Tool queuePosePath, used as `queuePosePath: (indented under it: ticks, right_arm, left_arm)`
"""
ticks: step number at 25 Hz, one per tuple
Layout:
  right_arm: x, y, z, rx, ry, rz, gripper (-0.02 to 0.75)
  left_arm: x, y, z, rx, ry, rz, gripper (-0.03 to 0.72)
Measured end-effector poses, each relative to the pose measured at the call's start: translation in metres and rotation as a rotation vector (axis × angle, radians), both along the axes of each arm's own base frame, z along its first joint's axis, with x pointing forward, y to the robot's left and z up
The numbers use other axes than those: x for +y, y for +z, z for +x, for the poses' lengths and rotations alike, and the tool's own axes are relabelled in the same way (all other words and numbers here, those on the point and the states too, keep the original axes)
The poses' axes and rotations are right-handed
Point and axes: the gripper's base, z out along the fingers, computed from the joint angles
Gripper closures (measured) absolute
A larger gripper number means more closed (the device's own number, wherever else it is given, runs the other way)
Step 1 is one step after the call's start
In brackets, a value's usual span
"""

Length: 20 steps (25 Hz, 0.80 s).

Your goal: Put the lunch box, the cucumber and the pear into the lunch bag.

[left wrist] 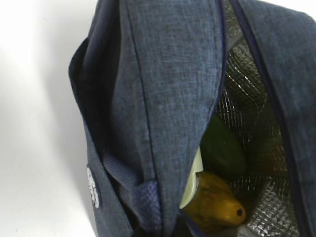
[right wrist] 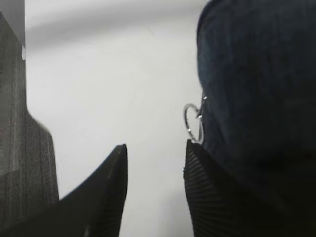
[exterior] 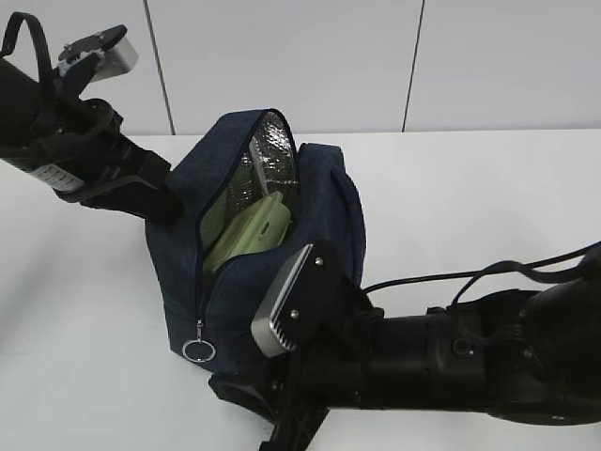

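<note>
The navy lunch bag [exterior: 319, 202] stands open at the table's middle, silver lining showing. The sage-green lunch box [exterior: 252, 230] stands inside it. In the left wrist view the dark green cucumber [left wrist: 223, 149] and the yellow pear [left wrist: 217, 205] lie inside the bag [left wrist: 163, 89], next to a sliver of the lunch box [left wrist: 193, 183]. My left gripper [exterior: 165, 203] is at the bag's left flap. Its fingers are hidden, and the fabric runs into them. My right gripper [right wrist: 155, 145] is open and empty, low by the bag's front. The metal ring pull [right wrist: 193, 123] hangs just above its right fingertip [right wrist: 190, 148].
The white table [exterior: 488, 197] spreads around the bag, with a white panelled wall [exterior: 282, 56] behind. My right arm [exterior: 451, 362] lies across the front right, with its cable. The ring pull [exterior: 199, 350] hangs at the bag's front left corner.
</note>
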Motion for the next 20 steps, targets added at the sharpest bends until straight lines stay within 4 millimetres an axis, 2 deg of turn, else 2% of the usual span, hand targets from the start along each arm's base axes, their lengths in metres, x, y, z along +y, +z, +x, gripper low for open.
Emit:
queuePosePath:
  ticks: [4,9,17,20]
  right_arm:
    - [0.012,-0.010,-0.007,0.029,0.018,-0.035,0.422]
    - [0.022,-0.013,0.006,0.051,-0.054,-0.050,0.422]
    - [0.024,-0.013,0.013,0.057,-0.092,-0.084,0.422]
    - [0.023,-0.013,0.013,0.060,-0.096,-0.090,0.422]
  left_arm:
    - [0.000,0.000,0.000,0.000,0.000,0.000,0.687]
    - [0.000,0.000,0.000,0.001,-0.001,0.000,0.687]
    - [0.000,0.005,-0.005,0.001,-0.017,0.002,0.686]
    - [0.000,0.005,-0.008,0.023,-0.034,0.005,0.648]
